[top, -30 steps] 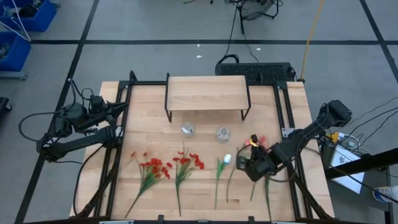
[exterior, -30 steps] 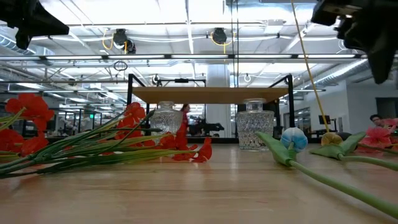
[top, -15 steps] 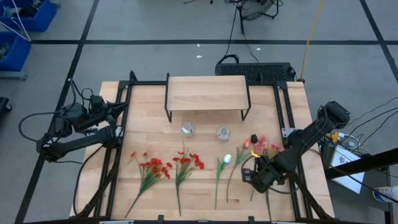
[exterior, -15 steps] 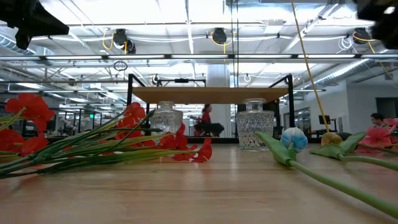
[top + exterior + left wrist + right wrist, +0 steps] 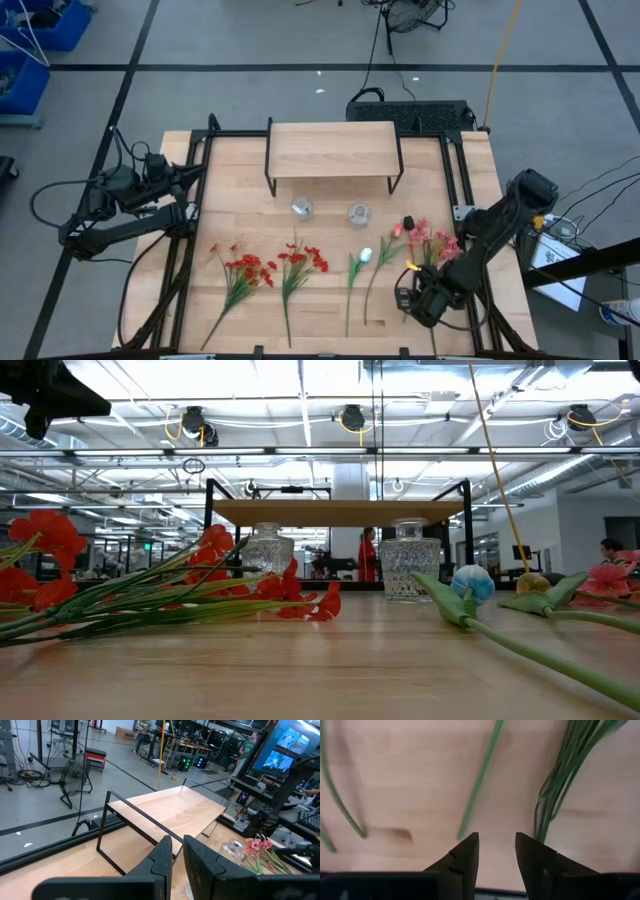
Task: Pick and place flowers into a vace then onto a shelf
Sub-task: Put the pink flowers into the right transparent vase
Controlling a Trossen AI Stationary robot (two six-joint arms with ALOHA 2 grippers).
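Observation:
The flowers lie flat on the table in a row: two red sprays point(image 5: 245, 270) point(image 5: 300, 262), a white tulip point(image 5: 364, 256), a pink tulip point(image 5: 397, 231) and a pink spray point(image 5: 432, 240). Two glass vases point(image 5: 302, 207) point(image 5: 358, 213) stand in front of the shelf point(image 5: 332, 148). My right gripper point(image 5: 410, 298) is open above the stems' lower ends near the table's near right; in its wrist view point(image 5: 496, 845) a single stem point(image 5: 480, 780) and a bundle of stems point(image 5: 560, 775) lie ahead of the fingers, untouched. My left gripper point(image 5: 190, 172) waits shut at the table's left edge.
The shelf's black legs point(image 5: 270, 180) stand on the table at the far middle, just behind the vases. Black frame rails point(image 5: 190, 250) run along the table's left and right sides. In the low view the red sprays point(image 5: 150, 595) and tulip point(image 5: 470, 582) lie across the foreground.
My right gripper has gone toward the table's near edge, from over the pink flower heads along the stems to their lower ends, and has left the low view. The flowers lie as before.

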